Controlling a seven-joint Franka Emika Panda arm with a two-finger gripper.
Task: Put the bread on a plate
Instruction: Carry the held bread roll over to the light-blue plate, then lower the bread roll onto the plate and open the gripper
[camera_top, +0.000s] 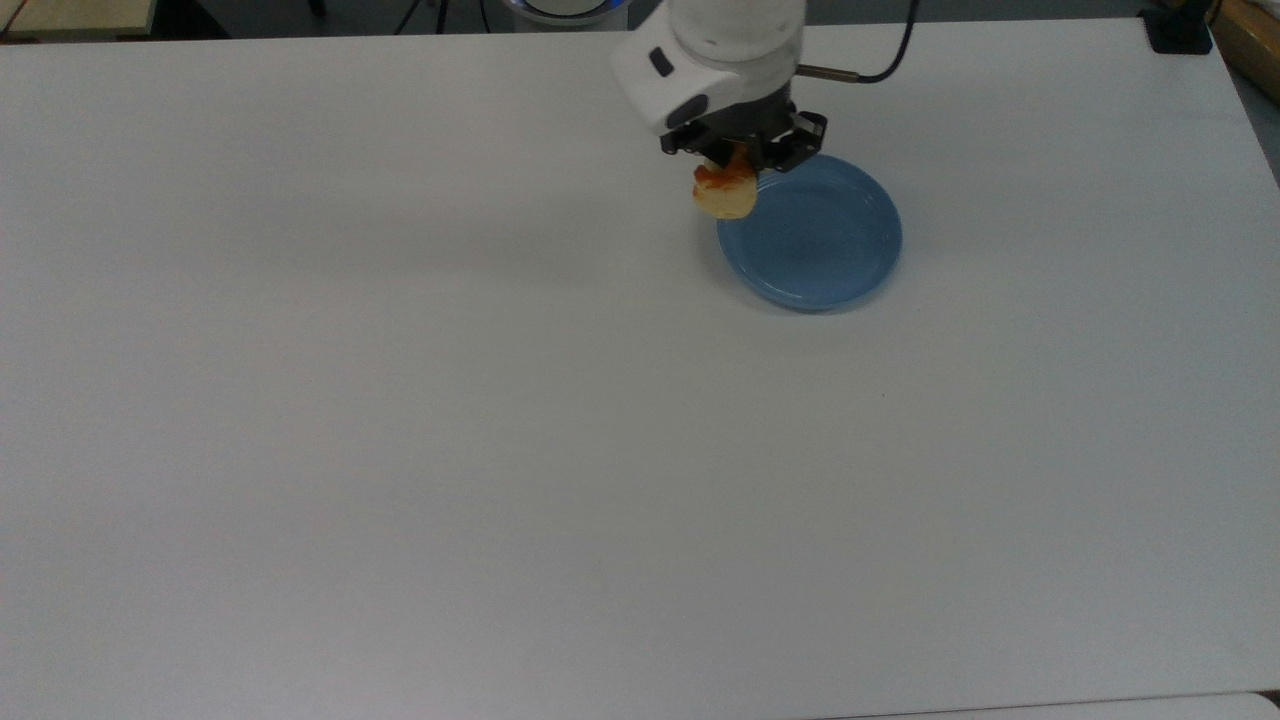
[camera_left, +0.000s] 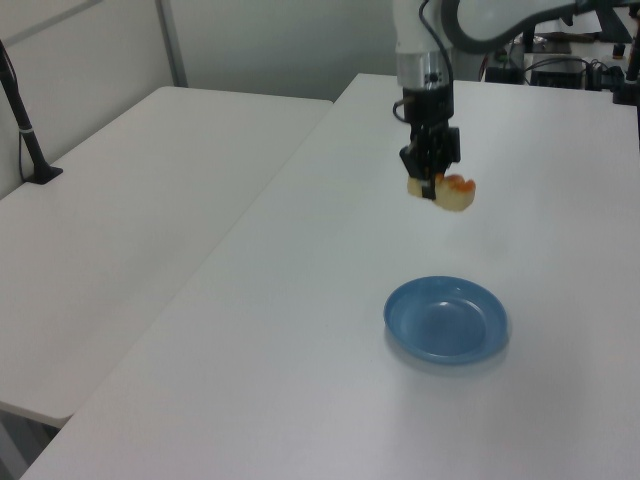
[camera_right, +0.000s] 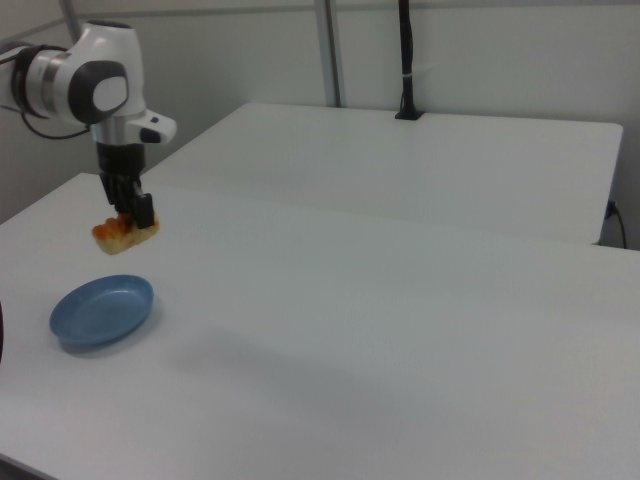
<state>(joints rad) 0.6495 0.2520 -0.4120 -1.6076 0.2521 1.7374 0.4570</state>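
The bread (camera_top: 726, 194) (camera_left: 445, 192) (camera_right: 122, 234), a pale-yellow loaf with orange-brown glaze, hangs in the air, and my gripper (camera_top: 738, 168) (camera_left: 425, 182) (camera_right: 131, 215) is shut on it. The round blue plate (camera_top: 820, 240) (camera_left: 450, 320) (camera_right: 100, 311) lies flat on the white table. In the top view the bread overlaps the plate's upper-left rim. The left view shows the bread well above the table and farther back than the plate. In the right view it hangs above the plate's far edge.
The white table (camera_top: 500, 420) spreads wide around the plate. A second white table (camera_left: 110, 230) (camera_right: 420, 160) stands beside it, with a black clamp post (camera_left: 25, 130) (camera_right: 406, 60) on it. A black cable (camera_top: 880, 65) trails from the wrist.
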